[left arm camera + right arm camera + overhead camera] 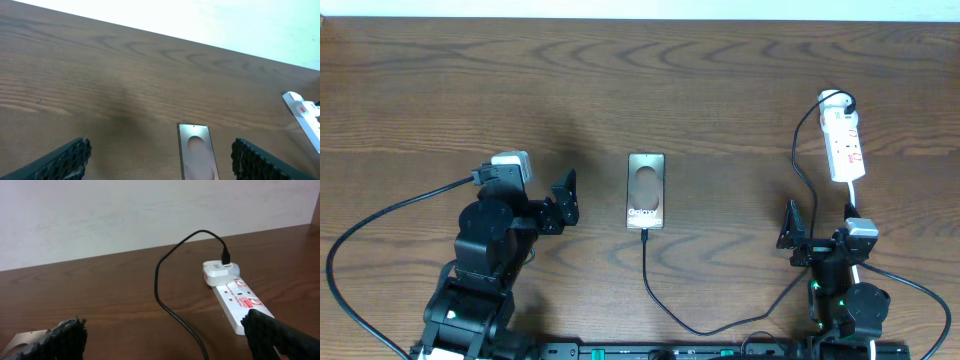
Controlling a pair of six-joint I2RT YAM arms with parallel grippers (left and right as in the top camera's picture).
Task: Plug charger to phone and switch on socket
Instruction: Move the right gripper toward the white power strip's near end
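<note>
**Socket strip lies at twelve o'clock from our right gripper**

From overhead, the small white elongated power strip with red markings (pixel 845 148) lies near our right gripper (pixel 818 228), between twelve and one o'clock. Its long axis runs twelve-to-six, nearly in line with that arm. The right jaws are spread wide, holding nothing. Our left gripper (pixel 567 199) is spread and empty too, at nine o'clock from the slim bronze-grey phone (pixel 646 190). The thin black charger cable (pixel 645 265) meets the phone's six o'clock edge; we cannot tell if it is seated. We judge the switch falls to the right arm.
</note>
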